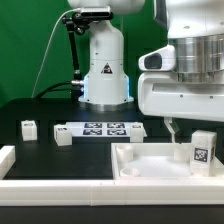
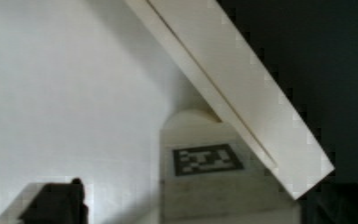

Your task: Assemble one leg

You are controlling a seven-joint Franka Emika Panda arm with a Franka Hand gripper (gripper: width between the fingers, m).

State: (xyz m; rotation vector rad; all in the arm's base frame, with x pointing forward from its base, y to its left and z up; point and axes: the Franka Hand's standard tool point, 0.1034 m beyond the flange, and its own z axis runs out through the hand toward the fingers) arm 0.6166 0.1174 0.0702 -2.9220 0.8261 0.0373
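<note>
With the leg (image 1: 201, 149) standing at one end of the big white tray piece (image 1: 140, 168), my gripper (image 1: 197, 136) is open and empty; next I must line it up.

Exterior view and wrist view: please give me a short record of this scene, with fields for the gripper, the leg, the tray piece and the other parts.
gripper: above the tray piece, jaws open
leg: upright at the tray piece's right end in the exterior view, tag visible
tray piece: large, white, on the table
marker board: flat, behind the tray piece
small white parts: and left of the marker board in the exterior view
</note>
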